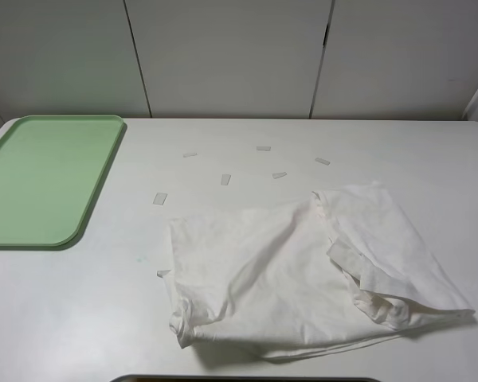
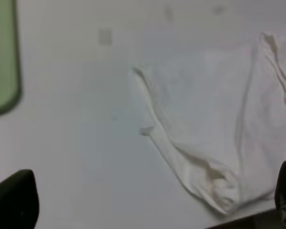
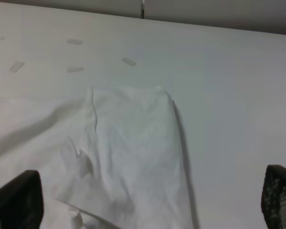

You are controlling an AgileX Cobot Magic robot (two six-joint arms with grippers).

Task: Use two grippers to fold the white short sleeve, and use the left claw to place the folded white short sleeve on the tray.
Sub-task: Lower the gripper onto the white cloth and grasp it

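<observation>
The white table (image 1: 80, 318) is covered at near right by the crumpled white short sleeve (image 1: 303, 270). The pale green tray (image 1: 48, 179) is set far left, well apart. The left gripper (image 2: 150, 200) and right gripper (image 3: 147, 198) are spread wide, empty. Small tape strips (image 1: 225, 180) are scattered farther back.

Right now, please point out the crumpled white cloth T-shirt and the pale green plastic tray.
White cloth T-shirt (image 1: 263, 274), exterior high view, middle of its body.
Pale green plastic tray (image 1: 40, 175), exterior high view, bare floor.
</observation>
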